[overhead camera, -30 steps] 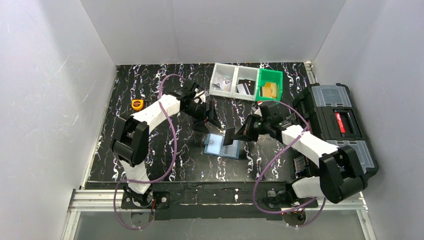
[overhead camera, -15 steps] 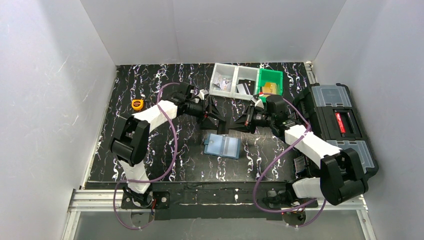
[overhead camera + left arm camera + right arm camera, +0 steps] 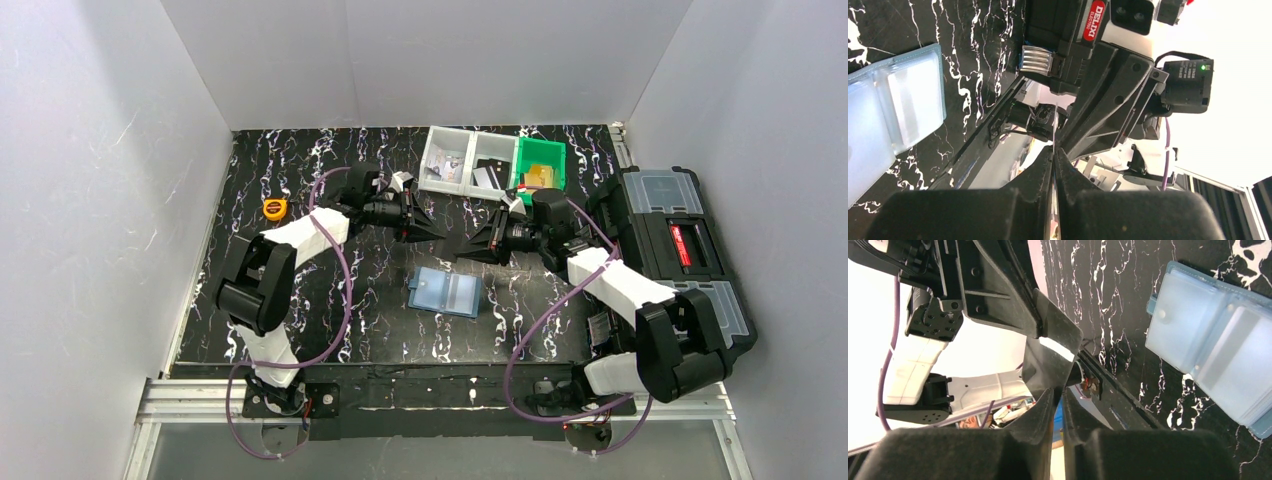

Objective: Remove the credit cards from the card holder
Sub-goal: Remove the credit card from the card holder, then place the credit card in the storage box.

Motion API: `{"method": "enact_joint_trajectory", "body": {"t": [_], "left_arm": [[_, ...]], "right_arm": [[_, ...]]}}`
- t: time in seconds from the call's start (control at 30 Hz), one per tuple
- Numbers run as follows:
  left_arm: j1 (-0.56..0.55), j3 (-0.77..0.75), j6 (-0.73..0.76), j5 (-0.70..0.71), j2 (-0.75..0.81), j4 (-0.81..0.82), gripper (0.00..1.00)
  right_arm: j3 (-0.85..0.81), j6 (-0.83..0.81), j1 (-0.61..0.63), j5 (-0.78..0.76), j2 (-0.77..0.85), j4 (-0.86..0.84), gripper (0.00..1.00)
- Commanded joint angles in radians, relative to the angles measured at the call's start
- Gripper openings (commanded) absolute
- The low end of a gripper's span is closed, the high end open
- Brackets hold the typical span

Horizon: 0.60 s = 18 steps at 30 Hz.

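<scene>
The card holder (image 3: 446,292) lies open and flat on the black marbled table, its pale blue sleeves facing up; it also shows in the left wrist view (image 3: 893,115) and the right wrist view (image 3: 1213,350). Above and behind it the two grippers meet tip to tip in the air. My left gripper (image 3: 430,228) (image 3: 1054,148) is shut on a thin dark credit card (image 3: 1055,337), seen edge-on (image 3: 1054,125). My right gripper (image 3: 475,246) (image 3: 1058,390) faces it with its jaws slightly apart around the card's other end.
Two clear bins (image 3: 468,165) and a green bin (image 3: 540,170) holding cards stand at the back. A black toolbox (image 3: 680,250) fills the right edge. A yellow tape measure (image 3: 274,209) lies at the left. White walls enclose the table.
Both grippers rose from over the card holder and met in the air. The left gripper closed on the card, and the right gripper's jaws parted slightly.
</scene>
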State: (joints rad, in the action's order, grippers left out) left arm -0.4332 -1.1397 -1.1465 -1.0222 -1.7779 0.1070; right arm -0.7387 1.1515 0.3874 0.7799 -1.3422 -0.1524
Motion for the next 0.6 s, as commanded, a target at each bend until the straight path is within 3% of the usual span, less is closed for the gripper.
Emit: {"method": "enact_joint_trajectory", "body": {"t": [0.0,0.07,0.13,0.23,0.4,0.57], "left_arm": [[-0.006,0.059,-0.141,-0.028,0.065,0.194,0.0],[-0.006,0.089,-0.218,-0.022,0.064,0.298,0.0],[-0.006,0.117,-0.318,-0.018,0.056,0.431,0.0],[-0.006,0.147,-0.461,-0.012,0.031,0.607,0.0],[-0.006,0.149,-0.471,-0.005,0.028,0.626,0.0],[-0.006,0.141,-0.415,-0.013,0.041,0.547,0.01]], "right_arm": [[-0.014,0.009,0.004,0.034,-0.011,-0.078,0.31],[-0.005,0.025,0.003,0.033,-0.017,-0.104,0.45],[0.001,0.051,0.004,0.041,-0.029,-0.142,0.53],[0.013,0.103,0.003,0.052,-0.047,-0.215,0.54],[0.009,0.138,0.003,0.057,-0.067,-0.258,0.36],[0.008,0.138,0.004,0.038,-0.063,-0.246,0.01]]}}
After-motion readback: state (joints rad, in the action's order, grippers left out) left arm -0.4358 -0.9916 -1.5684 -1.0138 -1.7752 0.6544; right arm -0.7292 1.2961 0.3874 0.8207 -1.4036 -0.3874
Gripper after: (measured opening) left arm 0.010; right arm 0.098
